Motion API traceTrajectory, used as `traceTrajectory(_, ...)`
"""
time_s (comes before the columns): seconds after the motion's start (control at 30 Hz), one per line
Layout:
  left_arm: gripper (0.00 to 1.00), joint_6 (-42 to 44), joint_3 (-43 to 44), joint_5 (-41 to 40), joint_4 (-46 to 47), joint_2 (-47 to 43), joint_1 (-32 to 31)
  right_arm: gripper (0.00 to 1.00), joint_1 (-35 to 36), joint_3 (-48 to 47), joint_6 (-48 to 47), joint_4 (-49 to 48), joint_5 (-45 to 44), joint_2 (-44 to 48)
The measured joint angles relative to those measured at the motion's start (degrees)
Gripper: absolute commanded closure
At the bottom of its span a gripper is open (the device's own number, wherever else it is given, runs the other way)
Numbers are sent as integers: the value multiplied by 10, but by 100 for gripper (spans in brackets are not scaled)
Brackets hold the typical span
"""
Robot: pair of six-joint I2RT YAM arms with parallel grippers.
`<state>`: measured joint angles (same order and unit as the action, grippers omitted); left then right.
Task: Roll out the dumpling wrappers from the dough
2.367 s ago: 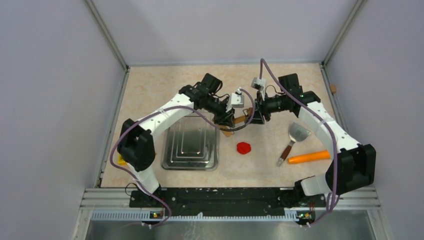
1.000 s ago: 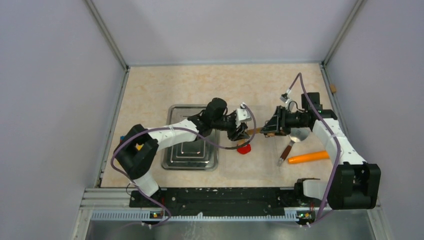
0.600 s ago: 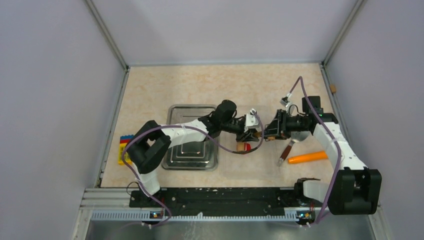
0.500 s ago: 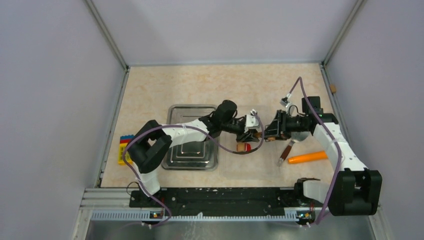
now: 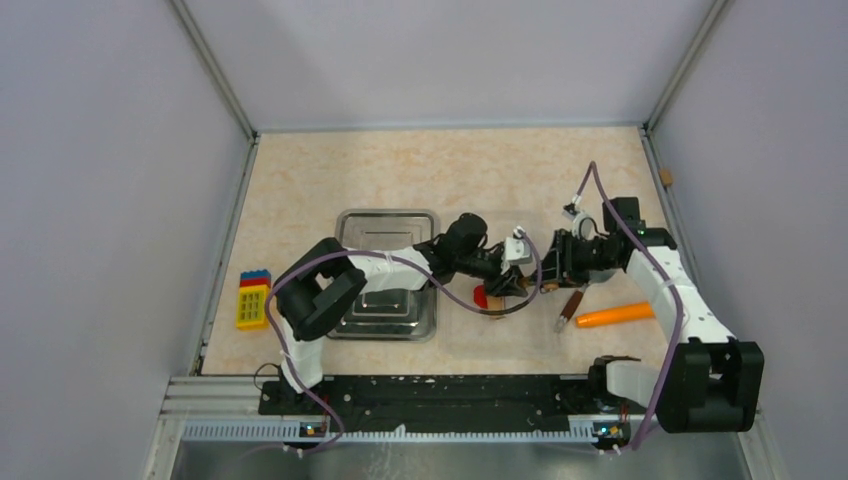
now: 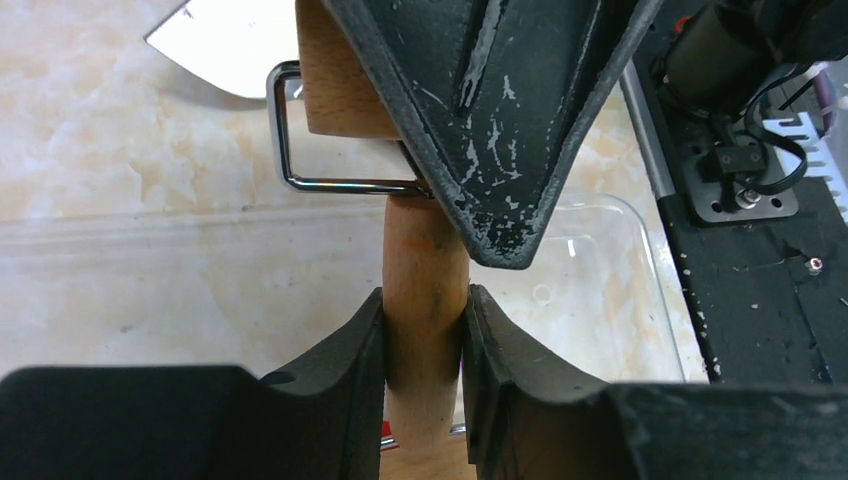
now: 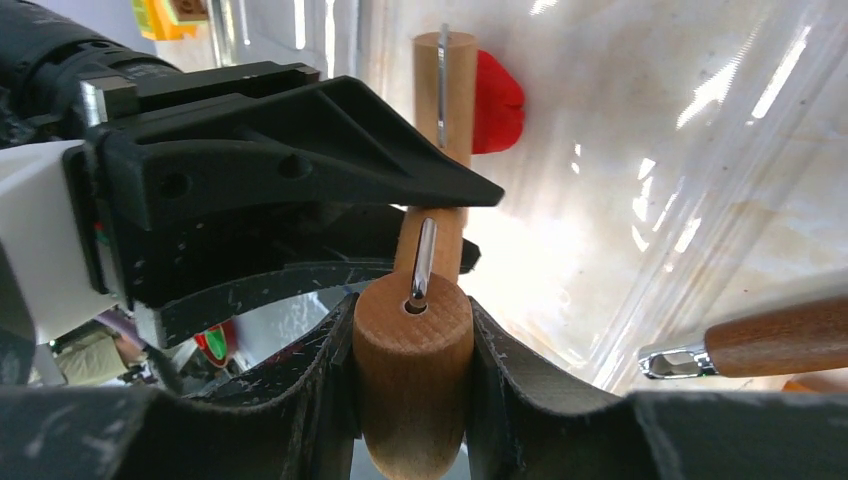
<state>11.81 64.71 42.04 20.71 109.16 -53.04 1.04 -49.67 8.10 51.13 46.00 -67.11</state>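
Found left gripper (image 6: 423, 295) partly closed, clamped on the slim wooden handle of the rolling tool (image 6: 425, 250). Found right gripper (image 7: 410, 305) likewise part-closed, gripping the tool's thicker wooden roller end. Noted opposite roller end lying over the edge of the dough (image 7: 497, 100); contact not determinable. Located dough, a red lump, inside the clear tray (image 6: 600, 290), mid-tabletop (image 5: 450, 170), nearer the near edge, between metal tray (image 5: 372, 224) and carrot (image 5: 617, 314).
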Motion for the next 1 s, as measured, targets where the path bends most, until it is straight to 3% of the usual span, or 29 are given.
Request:
traceTrajectory(0.27, 100, -2, -33, -22, 33, 17, 0, 100, 1, 57, 17, -62, -49, -20)
traceTrajectory(0.63, 100, -21, -100, -18, 105, 17, 19, 100, 51, 61, 42, -96, -89, -73)
traceTrajectory(0.87, 100, -21, -114, -16, 94, 7, 31, 100, 76, 49, 46, -113, -87, -96)
traceTrajectory(1.0, 100, -17, -111, -20, 55, -37, 47, 100, 82, -2, 56, -107, -43, -98)
